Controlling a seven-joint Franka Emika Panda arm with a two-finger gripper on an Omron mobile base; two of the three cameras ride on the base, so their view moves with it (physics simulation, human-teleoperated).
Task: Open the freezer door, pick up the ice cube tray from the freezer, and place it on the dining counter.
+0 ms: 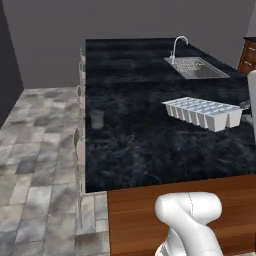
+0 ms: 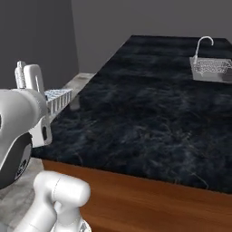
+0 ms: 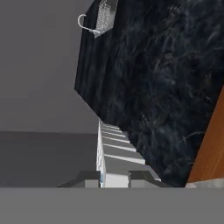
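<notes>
Nearest the hand camera: gripper point(image 3: 114, 179) partly open around the near short end of the ice cube tray point(image 3: 114, 148) — one fingertip on its top, the other on its underside. Held by one end, so the tray point(image 1: 202, 112) rides level above the dining counter point(image 1: 130, 145), apparently not yet resting on it; likely carried edge-on to keep the cells upright for set-down. Small grey cup point(image 1: 97, 119) stands well apart near the counter's left edge; sink point(image 1: 196, 67) and faucet point(image 1: 178, 46) at the far end. No brands, labels or writing legible anywhere.
</notes>
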